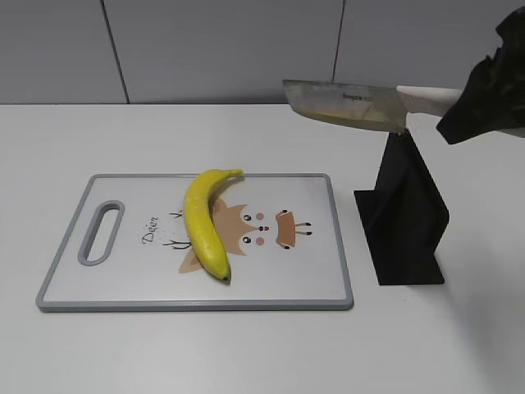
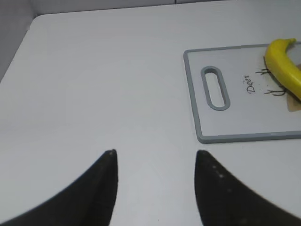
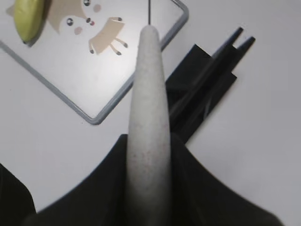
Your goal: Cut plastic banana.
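The yellow plastic banana point(image 1: 205, 222) lies whole on the grey-rimmed cutting board point(image 1: 74, 222), near its middle. It also shows in the left wrist view point(image 2: 284, 66) and the right wrist view point(image 3: 29, 19). My right gripper point(image 1: 467, 103) is shut on the white handle of a knife point(image 1: 349, 103), held in the air above the black knife stand point(image 1: 406, 226), blade pointing left. In the right wrist view the handle point(image 3: 148, 103) runs between the jaws point(image 3: 149, 146). My left gripper point(image 2: 155, 153) is open and empty over bare table, left of the board.
The white table point(image 1: 246, 353) ends at a grey wall behind. The black knife stand stands to the right of the board point(image 3: 117, 99), close to its edge. The board has a handle slot point(image 2: 215, 88) at its left end.
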Controlling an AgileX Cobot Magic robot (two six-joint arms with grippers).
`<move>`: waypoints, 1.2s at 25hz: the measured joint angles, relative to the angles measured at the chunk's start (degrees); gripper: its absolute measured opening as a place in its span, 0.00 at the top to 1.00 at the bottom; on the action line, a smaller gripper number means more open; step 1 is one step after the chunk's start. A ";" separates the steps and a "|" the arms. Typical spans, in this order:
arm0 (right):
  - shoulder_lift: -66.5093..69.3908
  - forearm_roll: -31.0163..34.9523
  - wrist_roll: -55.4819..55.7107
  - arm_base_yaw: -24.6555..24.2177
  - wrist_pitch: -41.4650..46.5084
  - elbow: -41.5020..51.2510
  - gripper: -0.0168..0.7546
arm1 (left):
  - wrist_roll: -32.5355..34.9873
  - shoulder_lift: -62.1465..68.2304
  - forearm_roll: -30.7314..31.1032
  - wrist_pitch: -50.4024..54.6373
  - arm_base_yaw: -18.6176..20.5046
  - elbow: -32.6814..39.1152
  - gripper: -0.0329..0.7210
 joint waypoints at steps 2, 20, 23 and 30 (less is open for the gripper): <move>0.00 2.80 -4.59 0.00 -0.11 0.00 0.74 | 1.64 3.34 -0.83 -1.62 0.00 -1.27 0.28; 3.08 12.28 -24.08 0.00 -2.08 -0.55 0.74 | 36.64 46.15 -20.25 -12.72 -1.19 -24.41 0.27; 5.28 13.45 -28.19 0.00 -1.42 -1.76 0.74 | 45.06 53.94 -20.78 -10.13 -3.50 -31.08 0.26; 11.16 16.68 -36.87 0.00 3.68 -8.79 0.74 | 59.92 70.09 -21.01 -5.79 -11.86 -41.91 0.26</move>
